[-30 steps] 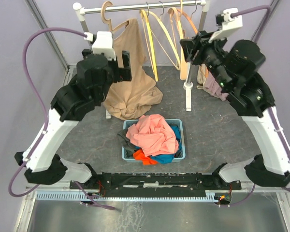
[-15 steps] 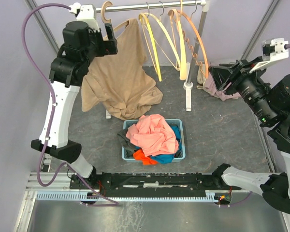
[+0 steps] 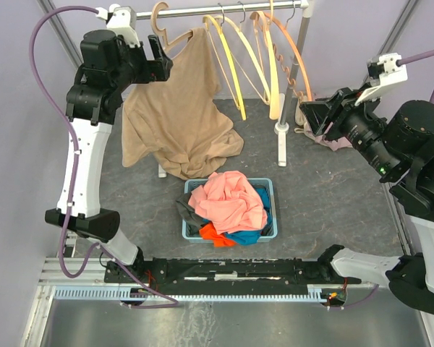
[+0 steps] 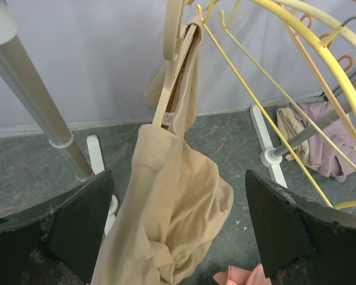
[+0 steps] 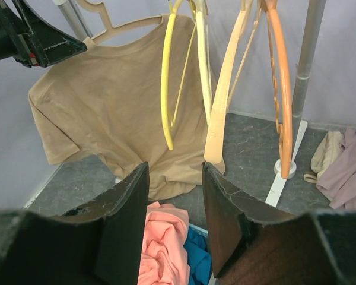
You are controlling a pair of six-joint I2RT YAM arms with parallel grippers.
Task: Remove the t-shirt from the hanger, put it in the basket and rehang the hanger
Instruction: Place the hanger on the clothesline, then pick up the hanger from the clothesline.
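A tan t-shirt (image 3: 177, 108) hangs on a beige hanger (image 3: 161, 18) at the left end of the rack's rail (image 3: 224, 9), its hem bunched on the floor. It also shows in the left wrist view (image 4: 166, 208) and the right wrist view (image 5: 107, 95). My left gripper (image 3: 158, 61) is open and empty, raised beside the hanger's left shoulder, its jaws wide on either side of the shirt (image 4: 178, 184). My right gripper (image 3: 307, 116) is open and empty, right of the rack, facing it (image 5: 174, 169).
Several empty yellow, beige and orange hangers (image 3: 264, 58) hang on the rail to the right of the shirt. A blue basket (image 3: 269, 230) of pink, blue and orange clothes stands in front. The rack's post (image 3: 281, 134) and a lilac garment (image 3: 322, 136) are on the right.
My left arm moved level from in front of the shirt to the rail's left end. My right arm swung away right, then edged back. The shirt's left sleeve now hangs spread out.
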